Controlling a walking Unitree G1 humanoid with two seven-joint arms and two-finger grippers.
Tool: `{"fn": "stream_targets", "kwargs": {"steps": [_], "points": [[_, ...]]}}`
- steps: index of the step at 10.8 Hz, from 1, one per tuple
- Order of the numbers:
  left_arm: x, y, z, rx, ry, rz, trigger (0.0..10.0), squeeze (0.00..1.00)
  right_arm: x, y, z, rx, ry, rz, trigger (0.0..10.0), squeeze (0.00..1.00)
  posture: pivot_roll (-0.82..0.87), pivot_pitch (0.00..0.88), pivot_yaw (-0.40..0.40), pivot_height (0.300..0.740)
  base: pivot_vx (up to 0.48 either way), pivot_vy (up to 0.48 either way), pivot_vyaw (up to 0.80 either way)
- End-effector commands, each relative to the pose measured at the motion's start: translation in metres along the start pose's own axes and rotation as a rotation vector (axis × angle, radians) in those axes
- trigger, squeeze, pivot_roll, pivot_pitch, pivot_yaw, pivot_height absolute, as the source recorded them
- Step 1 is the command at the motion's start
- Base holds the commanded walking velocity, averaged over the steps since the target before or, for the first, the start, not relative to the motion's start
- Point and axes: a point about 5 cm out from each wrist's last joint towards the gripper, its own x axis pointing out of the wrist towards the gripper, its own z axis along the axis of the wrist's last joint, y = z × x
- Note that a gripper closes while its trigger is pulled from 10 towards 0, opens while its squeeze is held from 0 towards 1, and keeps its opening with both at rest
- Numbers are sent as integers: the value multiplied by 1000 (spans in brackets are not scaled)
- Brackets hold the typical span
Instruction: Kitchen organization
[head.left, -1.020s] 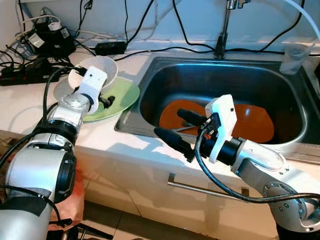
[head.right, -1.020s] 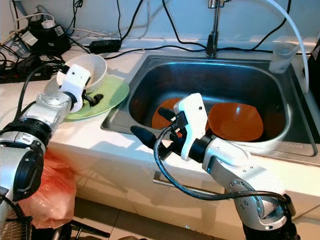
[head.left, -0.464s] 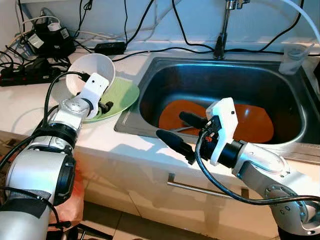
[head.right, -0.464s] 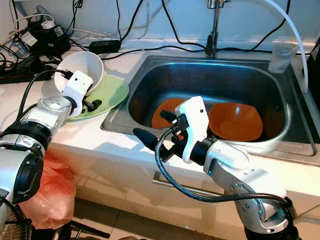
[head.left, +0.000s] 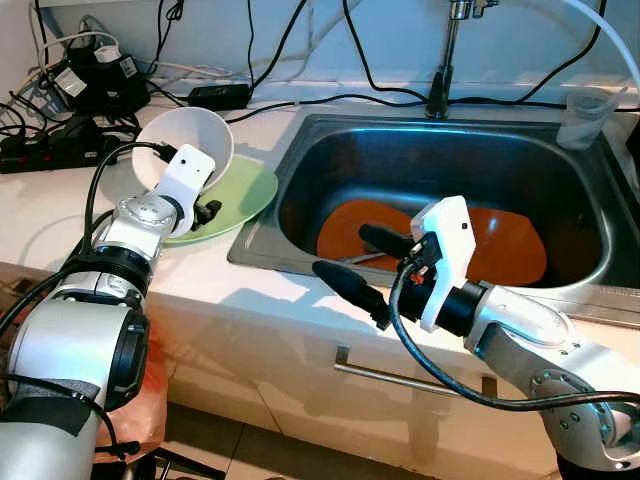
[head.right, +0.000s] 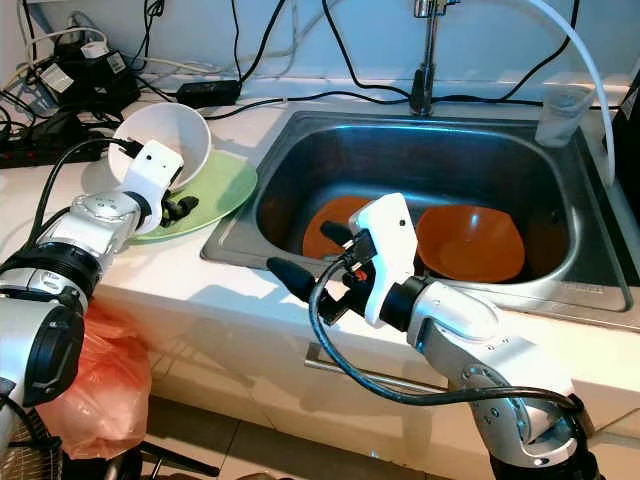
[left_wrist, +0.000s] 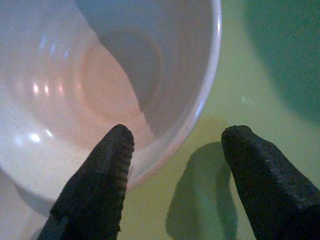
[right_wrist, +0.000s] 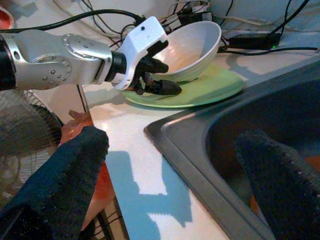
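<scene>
Your left gripper (head.right: 178, 207) sits at the white bowl (head.left: 183, 145) on the counter (head.left: 60, 200) to the left of the sink (head.left: 300, 160). Its two black fingers (left_wrist: 102, 185) stand apart with the bowl's rim between them: one finger lies inside the bowl against the inner wall, the other outside, over the green plate (head.left: 245, 190). The outer finger does not touch the bowl. The bowl is tipped up on its side, its open mouth turned upward and to the robot's left, and its lower edge rests on the green plate. The plate lies flat on the counter, just beside the sink's left rim.

Your right gripper (head.left: 362, 264) hovers over the front edge of the sink, fingers spread wide with nothing between them, pointing toward the left arm (right_wrist: 55, 57). Two orange dishes lie on the sink floor: an orange plate (head.right: 325, 225) partly behind the right gripper and an orange bowl (head.right: 470, 242) to its right. A tap (head.left: 445, 60) rises behind the sink, and a clear cup (head.left: 585, 115) stands at the far right corner. Black cables and a power strip (head.left: 45, 150) crowd the counter's back left.
</scene>
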Motion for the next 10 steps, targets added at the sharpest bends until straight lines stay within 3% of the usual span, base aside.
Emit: {"fn": "stream_targets", "kwargs": {"steps": [1,10], "points": [[-2,5,-4,7,13,1,0,0,1,4,3,-25,-11,8,10000,0,-156,0,150,740,0,0,0],[-3,8,-4,10,9,12,0,0,1,3,2,-35,-8,5,10000,0,-154,0,150,740,0,0,0]]}}
